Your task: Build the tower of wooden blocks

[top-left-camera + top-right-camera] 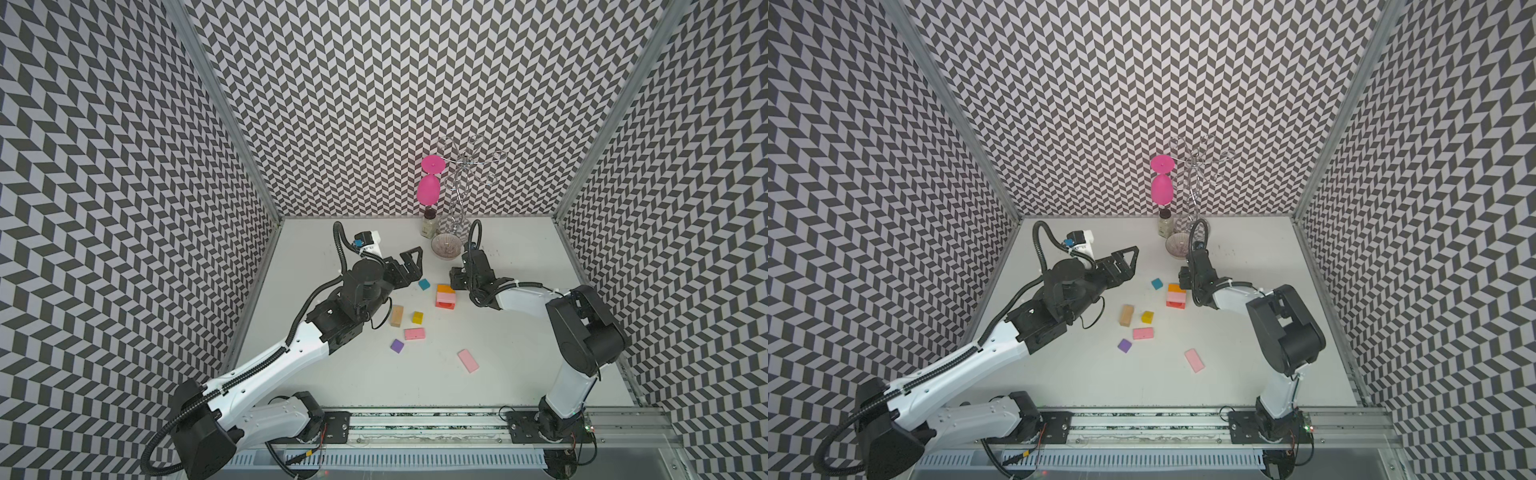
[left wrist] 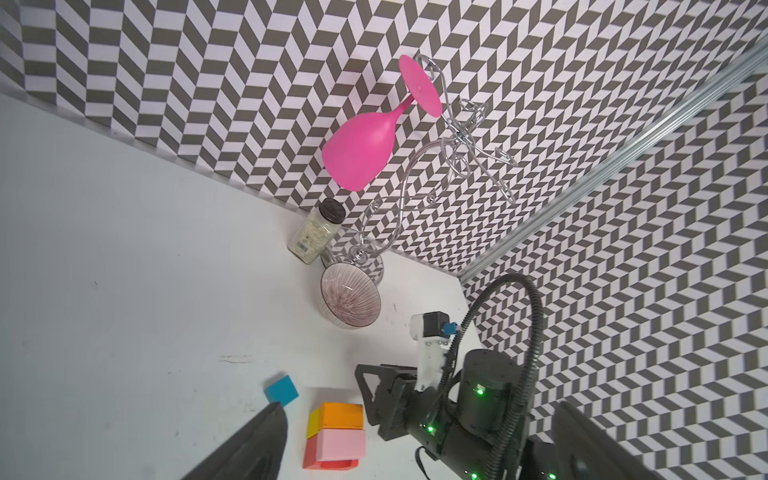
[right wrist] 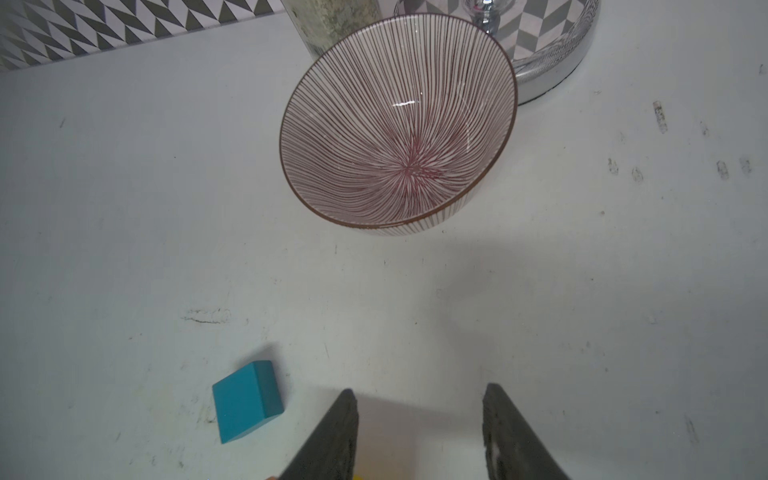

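The wood block tower [image 1: 445,297] stands mid-table: an orange block on a pink slab on a red base, as the left wrist view shows [image 2: 338,432]. Loose around it lie a teal block [image 1: 424,284], a plain wood piece [image 1: 397,316], a yellow block [image 1: 417,318], a purple block [image 1: 397,345] and two pink slabs [image 1: 414,333] [image 1: 468,360]. My left gripper [image 1: 417,266] hovers left of the teal block, open wide and empty. My right gripper [image 3: 419,399] points down just right of the tower, open, with bare table between its fingers [image 3: 332,436].
A ribbed bowl [image 1: 446,247] sits behind the tower, close to my right wrist. Behind it stand a spice jar [image 1: 429,224] and a chrome rack [image 1: 457,199] with a pink goblet [image 1: 429,189] hanging upside down. Patterned walls close three sides.
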`<state>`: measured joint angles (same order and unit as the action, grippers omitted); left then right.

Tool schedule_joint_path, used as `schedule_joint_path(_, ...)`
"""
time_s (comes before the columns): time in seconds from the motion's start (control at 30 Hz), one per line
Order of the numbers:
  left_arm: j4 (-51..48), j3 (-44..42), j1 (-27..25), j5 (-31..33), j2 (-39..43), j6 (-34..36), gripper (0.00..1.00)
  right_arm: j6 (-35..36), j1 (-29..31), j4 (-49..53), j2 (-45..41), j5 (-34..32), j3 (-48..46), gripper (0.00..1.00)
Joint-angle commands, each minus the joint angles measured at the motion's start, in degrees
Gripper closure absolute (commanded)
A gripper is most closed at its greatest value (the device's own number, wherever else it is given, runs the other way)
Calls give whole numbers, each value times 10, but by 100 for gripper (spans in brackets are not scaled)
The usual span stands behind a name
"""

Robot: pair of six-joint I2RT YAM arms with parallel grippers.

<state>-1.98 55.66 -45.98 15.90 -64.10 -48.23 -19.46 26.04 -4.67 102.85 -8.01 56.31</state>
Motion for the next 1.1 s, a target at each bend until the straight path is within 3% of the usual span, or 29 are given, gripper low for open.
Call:
schedule_joint_path(0.0, -60, 13, -1, -24, 11, -62, 0, 7, -4, -5, 10, -8, 19, 52)
schedule_joint_path(0.2, -54, -14, -1, -9, 76, -49, 0, 5, -4, -1, -9, -16, 12, 54)
schedule_joint_path(0.33, 26, -103, 0, 8, 137, -25, 0, -1, -3, -5, -59, -27, -15, 54)
schedule_joint_path(0.4, 95, -155, 10, -10, 145, 34, 0, -12, -3, -19, -94, -28, -46, 54)
schedule_joint_path(0.47, 218, -216, 14, -103, 138, 151, 0, -23, -2, -51, -132, -15, -96, 57)
schedule_joint_path(0.53, 330, -268, 18, -192, 109, 232, 0, -38, -1, -89, -170, 0, -154, 58)
schedule_joint_path(0.63, 317, -256, 21, -176, 24, 242, 7, -53, 0, -138, -206, 35, -229, 59)
schedule_joint_path(0.77, 321, -212, 22, -214, -114, 285, 16, -72, 24, -192, -223, 54, -296, 61)
schedule_joint_path(0.9, 366, -209, 22, -210, -202, 286, 17, -78, 35, -218, -208, 55, -322, 61)
schedule_joint_path(1.07, 340, -169, 23, -181, -278, 314, 19, -78, 44, -237, -172, 75, -322, 66)
